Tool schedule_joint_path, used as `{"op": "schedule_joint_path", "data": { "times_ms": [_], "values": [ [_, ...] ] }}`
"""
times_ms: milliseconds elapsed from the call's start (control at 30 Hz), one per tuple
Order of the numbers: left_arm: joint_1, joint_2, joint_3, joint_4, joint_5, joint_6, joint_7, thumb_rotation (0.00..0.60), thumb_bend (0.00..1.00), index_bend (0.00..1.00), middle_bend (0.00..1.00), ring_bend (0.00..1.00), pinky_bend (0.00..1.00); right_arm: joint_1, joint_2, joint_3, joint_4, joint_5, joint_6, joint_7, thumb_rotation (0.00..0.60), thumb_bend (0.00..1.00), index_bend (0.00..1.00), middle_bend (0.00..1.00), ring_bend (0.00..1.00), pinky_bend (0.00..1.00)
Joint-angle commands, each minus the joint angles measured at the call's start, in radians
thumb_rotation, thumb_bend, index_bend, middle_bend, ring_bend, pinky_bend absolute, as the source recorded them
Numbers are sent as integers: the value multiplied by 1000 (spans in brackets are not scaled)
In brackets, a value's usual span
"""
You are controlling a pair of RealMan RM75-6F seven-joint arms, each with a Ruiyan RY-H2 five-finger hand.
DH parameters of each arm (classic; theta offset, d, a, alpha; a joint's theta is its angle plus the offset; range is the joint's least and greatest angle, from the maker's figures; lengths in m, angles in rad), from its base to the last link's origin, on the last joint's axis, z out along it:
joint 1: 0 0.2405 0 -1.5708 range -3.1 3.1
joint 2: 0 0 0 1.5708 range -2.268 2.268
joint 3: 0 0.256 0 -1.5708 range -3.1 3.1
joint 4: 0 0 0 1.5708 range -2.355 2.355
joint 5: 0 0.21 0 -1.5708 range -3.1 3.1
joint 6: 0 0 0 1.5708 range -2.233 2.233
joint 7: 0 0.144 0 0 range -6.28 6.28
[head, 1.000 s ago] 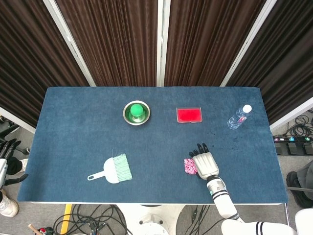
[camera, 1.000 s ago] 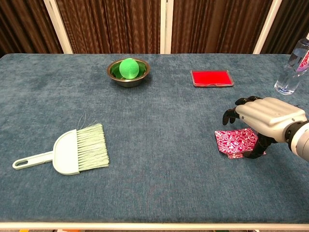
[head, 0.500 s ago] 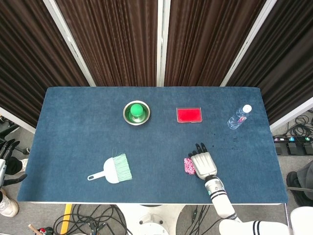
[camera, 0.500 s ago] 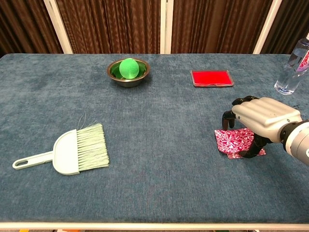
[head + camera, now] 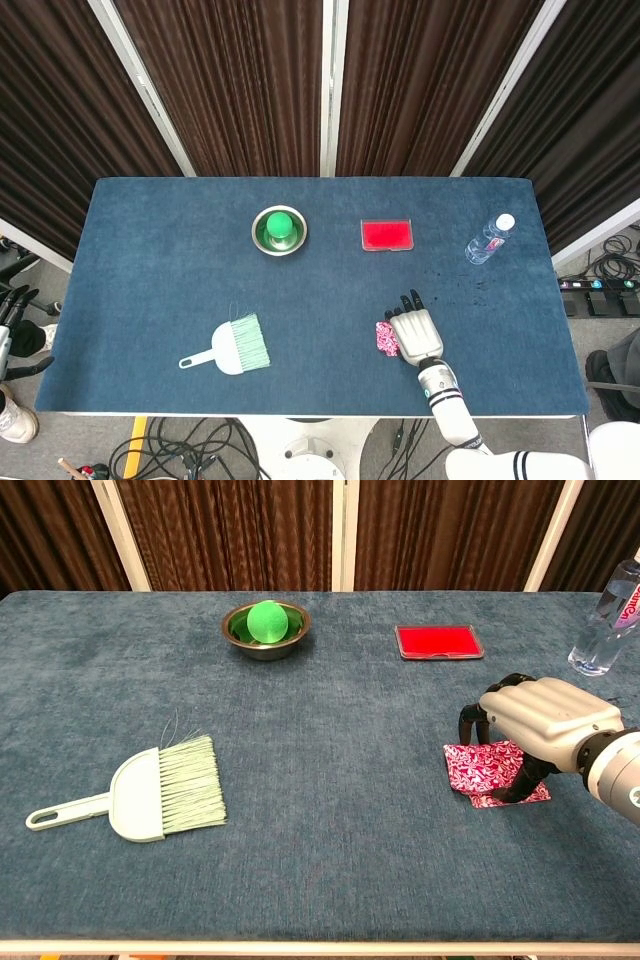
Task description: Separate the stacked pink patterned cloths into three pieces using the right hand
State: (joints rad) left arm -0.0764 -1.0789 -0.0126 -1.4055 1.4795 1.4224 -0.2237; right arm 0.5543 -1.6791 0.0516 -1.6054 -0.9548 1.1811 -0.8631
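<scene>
We saw the right robot hand [image 5: 545, 720] arched over the stacked pink cloths [image 5: 490, 772] on the bench [image 5: 330, 810], fingertips [image 5: 500, 794] touching; actual grip unclear.

The right hand [image 5: 545, 720] sits low over the table at about four o'clock in the chest view, palm down, knuckles up, wrist and forearm running off toward three o'clock. Its fingers [image 5: 478, 716] curl downward with dark tips pointing at the surface, and the thumb reaches down beneath the palm toward seven o'clock. From the head view the same right hand [image 5: 416, 333] lies at five o'clock, fingers pointing toward twelve, forearm trailing to the near edge. The left hand [image 5: 12, 312] hangs off the table at nine o'clock, dark fingers spread apart, holding nothing.
</scene>
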Motion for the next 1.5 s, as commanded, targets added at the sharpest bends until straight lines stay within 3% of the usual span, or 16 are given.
{"op": "schedule_joint_path", "data": {
  "times_ms": [33,367,633,900,1267,1500],
  "values": [
    [-3,1,-2,-6,-1,-3,6,600,0,88,46,43,183,-2,4,-1,-4,-8,6,7,600,158,504,427,132,0],
    [-3,3,0,-10,-2,-10,8,600,0,88,46,43,183,-8,36,7,-34,-25,23,26,600,158,508,429,132,0],
    [-1,5,2,-10,-1,-8,12,600,0,88,46,43,183,21,78,65,-19,-14,7,49,600,158,508,429,132,0],
    [0,13,3,-16,-6,-13,26,600,0,89,46,43,183,90,83,129,119,19,-104,111,600,158,509,429,132,0],
    [3,11,4,-9,-23,-29,28,600,0,88,46,43,183,170,-10,139,363,55,-243,171,600,158,508,426,132,0],
    [8,13,4,3,-26,-26,15,600,0,88,46,43,183,189,-46,132,430,52,-279,205,600,147,477,393,131,0]
  ]
}}
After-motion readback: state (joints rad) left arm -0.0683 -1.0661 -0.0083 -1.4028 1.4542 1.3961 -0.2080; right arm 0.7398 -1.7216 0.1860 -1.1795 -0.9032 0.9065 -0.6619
